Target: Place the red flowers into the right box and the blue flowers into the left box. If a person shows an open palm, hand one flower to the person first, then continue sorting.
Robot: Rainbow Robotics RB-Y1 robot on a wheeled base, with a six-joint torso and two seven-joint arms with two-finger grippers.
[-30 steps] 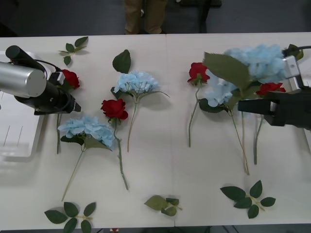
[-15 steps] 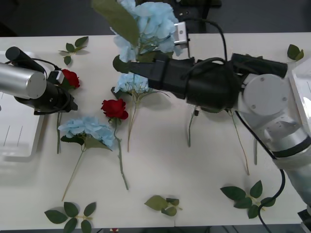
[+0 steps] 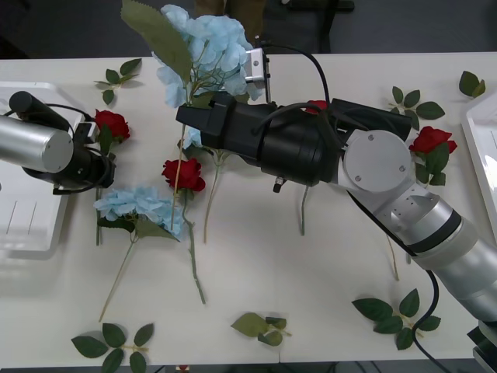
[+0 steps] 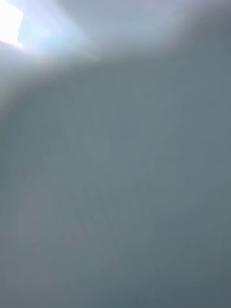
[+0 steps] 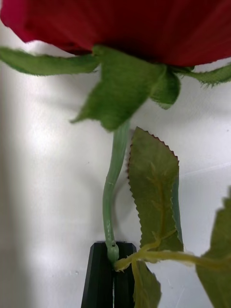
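Front view: right pincer [image 3: 186, 116] reaches across the tabletop [image 3: 311, 272] toward 9 o'clock, carrying a blue flower [image 3: 206, 43] raised above the surface, head at the 12 o'clock edge, stem [image 3: 178, 183] hanging down toward 6. Pincer appears clamped on that stem, and the fingertips are visible in front of leaves. Key relation: the left box [image 3: 31, 225] lies farther toward 9 o'clock from the carried flower, past the left arm; the stem's long axis runs 12-to-6, across the line of travel. Left pincer [image 5: 107, 274] sits just inboard of the left box; left wrist view shows its black fingers together on the green stem of a red rose [image 5: 120, 29]. That rose [image 3: 111, 123] belongs in the right box [image 3: 483, 155], a white rim at the far 3 o'clock edge, well apart, so the two arms' loads must cross. Another blue flower [image 3: 140, 206] and a red rose [image 3: 183, 172] lie flat between them. Pale tabletop, loose leaf sprigs [image 3: 392, 311] near 5 o'clock; dark floor beyond the 12 o'clock edge.
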